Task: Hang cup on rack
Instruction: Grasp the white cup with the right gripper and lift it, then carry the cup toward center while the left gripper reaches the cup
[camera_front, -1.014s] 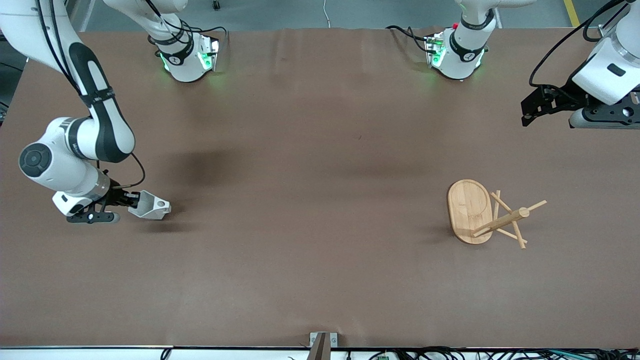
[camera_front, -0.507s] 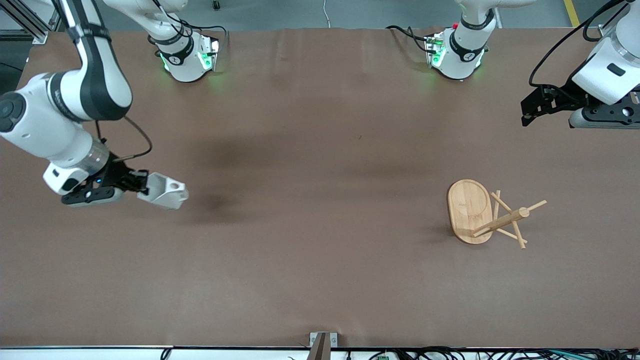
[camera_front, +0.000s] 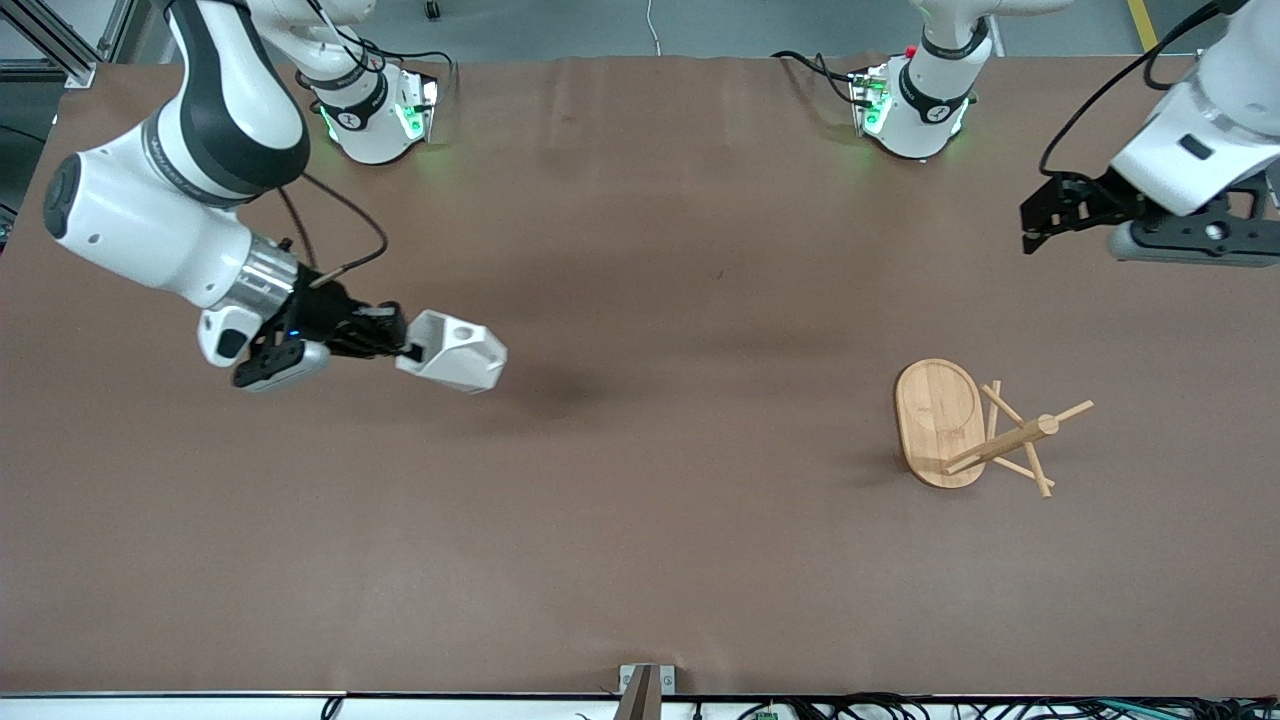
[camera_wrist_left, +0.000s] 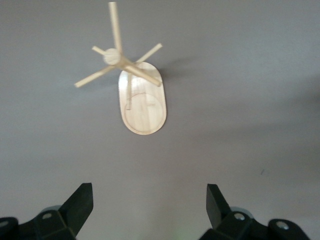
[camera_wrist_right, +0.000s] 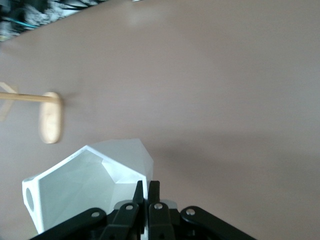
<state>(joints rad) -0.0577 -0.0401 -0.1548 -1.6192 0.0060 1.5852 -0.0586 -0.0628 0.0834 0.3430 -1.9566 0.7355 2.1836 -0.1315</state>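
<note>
The small white faceted cup (camera_front: 452, 352) is being held in the air by the right gripper (camera_front: 402, 343), whose fingers are pinched nearly shut on the cup's wall at the rim. The cup is lying on its side out in front of the fingertips, mouth turned back toward the wrist, and the blocky handle with its round hole (camera_front: 463, 328) is facing upward. In the right wrist view the cup (camera_wrist_right: 85, 187) is filling the space just ahead of the fingers, with the bamboo mug tree (camera_wrist_right: 50, 116) well apart ahead of it.

The mug tree (camera_front: 965, 428) is standing on its oval base toward the left arm's end of the table, well apart from the carried cup, its thin pegs (camera_front: 1015, 420) crossing the central post. The left gripper (camera_front: 1032, 218) is being held over bare table near that end, fingers spread wide and empty; in the left wrist view the rack (camera_wrist_left: 135, 95) is being framed between the two open fingers.

For the carry to go well, the pinch on the thin wall should be kept firm, since the cup could swing. The handle hole should be lined up with one upward-slanting peg before the cup is lowered. The light rack could be tipped by a sideways push, so a steadying hold on its base by the left gripper is being suggested.
</note>
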